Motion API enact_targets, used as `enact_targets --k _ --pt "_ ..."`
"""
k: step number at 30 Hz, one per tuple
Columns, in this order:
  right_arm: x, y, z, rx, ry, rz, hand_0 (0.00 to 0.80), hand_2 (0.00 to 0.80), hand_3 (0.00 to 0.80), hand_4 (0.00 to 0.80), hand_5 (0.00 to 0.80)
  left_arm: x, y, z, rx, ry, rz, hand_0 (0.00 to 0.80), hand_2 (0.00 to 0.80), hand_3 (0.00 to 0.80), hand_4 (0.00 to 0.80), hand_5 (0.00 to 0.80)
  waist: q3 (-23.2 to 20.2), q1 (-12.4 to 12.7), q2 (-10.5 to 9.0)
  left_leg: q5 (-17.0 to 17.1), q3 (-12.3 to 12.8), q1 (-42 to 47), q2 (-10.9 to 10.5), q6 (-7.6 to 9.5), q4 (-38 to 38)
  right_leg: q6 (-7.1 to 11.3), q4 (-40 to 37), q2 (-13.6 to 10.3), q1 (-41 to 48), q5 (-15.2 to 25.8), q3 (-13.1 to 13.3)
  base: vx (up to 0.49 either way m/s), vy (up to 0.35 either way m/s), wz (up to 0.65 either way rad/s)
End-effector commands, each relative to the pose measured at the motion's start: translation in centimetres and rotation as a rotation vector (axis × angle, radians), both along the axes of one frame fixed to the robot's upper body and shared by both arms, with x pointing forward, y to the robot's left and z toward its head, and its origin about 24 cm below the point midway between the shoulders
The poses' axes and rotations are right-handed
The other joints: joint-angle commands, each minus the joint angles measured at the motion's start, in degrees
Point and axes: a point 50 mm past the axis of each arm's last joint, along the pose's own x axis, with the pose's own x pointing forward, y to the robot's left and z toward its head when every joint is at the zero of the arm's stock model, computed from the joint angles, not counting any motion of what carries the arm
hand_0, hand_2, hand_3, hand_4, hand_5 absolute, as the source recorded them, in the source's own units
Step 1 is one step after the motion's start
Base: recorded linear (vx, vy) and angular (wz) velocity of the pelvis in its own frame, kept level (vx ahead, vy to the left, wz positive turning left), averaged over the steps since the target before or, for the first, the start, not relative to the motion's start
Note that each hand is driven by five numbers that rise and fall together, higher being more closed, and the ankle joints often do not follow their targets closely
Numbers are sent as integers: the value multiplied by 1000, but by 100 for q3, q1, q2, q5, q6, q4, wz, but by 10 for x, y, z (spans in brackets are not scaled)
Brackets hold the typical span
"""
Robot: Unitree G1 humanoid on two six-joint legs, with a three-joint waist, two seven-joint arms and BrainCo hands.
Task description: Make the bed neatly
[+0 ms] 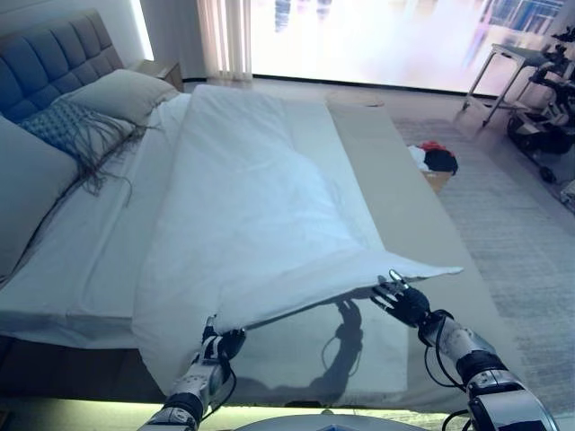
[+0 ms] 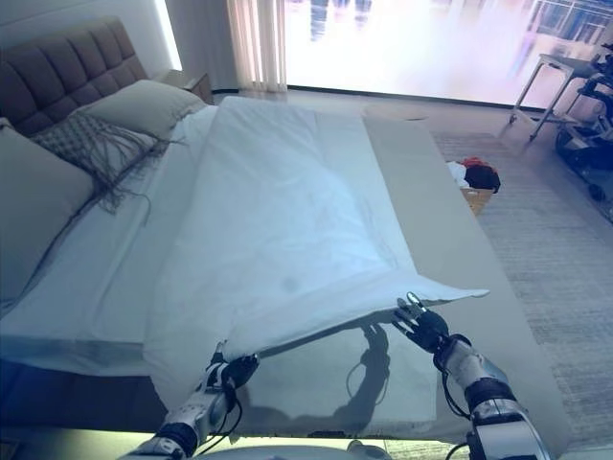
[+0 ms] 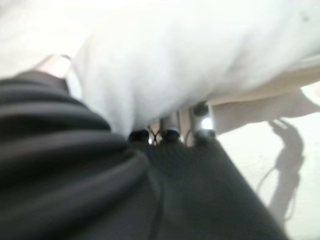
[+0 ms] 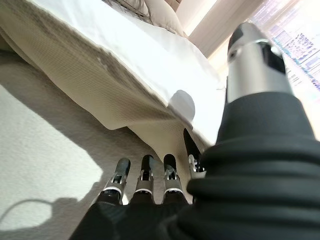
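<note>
With the white rumpled duvet [image 1: 260, 206] lifted off the bed's foot, the left robot hand [image 1: 221, 346] pinching its hem and the right robot hand [image 1: 402, 302] merely spread open beneath its corner, that corner could slip and drop crooked.

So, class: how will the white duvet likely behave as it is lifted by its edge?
Probably floppy: the white duvet sags between the left hand and right hand. Likely light, since its corner sticks out unsupported.
</note>
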Motion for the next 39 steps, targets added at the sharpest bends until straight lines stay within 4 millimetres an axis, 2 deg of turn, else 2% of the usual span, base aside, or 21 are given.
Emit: enact_targets --k 1,8,12,17,23,26,28,31,34,36,37,39 --pt "2 -24 7 0 -33 -82 0 0 0 0 0 13 51 12 153 -52 128 800 800 800 800 800 -28 241 -167 -79 -173 -132 116 20 -3 472 67 -529 453 -507 -391 -43 98 4" --pt "-32 -27 -18 15 106 -105 0 0 0 0 0 -4 113 24 316 -17 176 800 800 800 800 800 -51 423 9 -75 -332 -215 -37 66 -3 489 46 -650 483 -499 -553 -60 98 10" --pt "-42 -32 -23 4 153 -140 0 0 0 0 0 -16 136 30 390 -10 160 800 800 800 800 800 -47 534 111 -65 -430 -296 -127 106 -3 499 39 -710 459 -484 -617 -83 70 8" --pt "-47 -38 -25 -18 186 -181 0 0 0 0 0 -45 170 38 448 46 160 800 800 800 800 800 -31 714 262 -30 -545 -416 -251 166 -3 511 48 -804 429 -466 -722 -99 78 13" --pt "-43 -51 -18 -61 210 -234 0 0 0 0 0 -78 205 51 492 95 215 800 800 800 800 800 -13 895 350 -56 -604 -459 -364 212 17 538 37 -890 429 -477 -808 -87 109 12" --pt "-39 -61 -11 -80 197 -297 0 0 0 0 0 -86 213 56 498 74 229 800 800 800 800 800 74 953 362 -173 -583 -530 -447 244 333 550 68 -978 428 -456 -800 -120 197 7" --pt "-35 -69 -5 -105 183 -342 0 0 0 0 0 -87 213 57 487 60 220 800 800 800 800 800 196 986 385 -383 -617 -738 -593 310 768 602 89 -1131 420 -383 -810 -201 253 3" --pt "-33 -83 3 -124 160 -420 0 0 0 0 0 -83 206 53 474 73 163 800 800 800 800 800 338 1066 462 -567 -618 -947 -896 447 981 727 72 -1519 366 23 -884 -215 275 10" --pt "-29 -88 9 -114 124 -474 0 0 0 0 0 -79 210 58 470 58 131 800 800 800 800 800 428 1120 502 -621 -448 -842 -1215 573 822 821 169 -1842 180 492 -1150 -192 307 15" --pt "-30 -89 9 -92 123 -494 0 0 0 0 0 -74 210 63 482 16 84 800 800 800 800 800 436 1065 558 -571 -450 -816 -1317 762 712 640 1139 -1718 21 70 -976 -228 346 14" --pt "-34 -87 6 -80 127 -485 0 0 0 0 0 -67 208 65 489 -21 65 800 800 800 800 800 425 1003 582 -499 -533 -832 -1385 869 617 544 1754 -1436 -119 -165 -776 -217 253 19" --pt "-41 -85 1 -56 126 -464 0 0 0 0 0 -51 204 69 504 -83 34 800 800 800 800 800 377 952 556 -423 -635 -870 -1500 989 476 419 2361 -968 -282 -538 -552 -197 143 18"
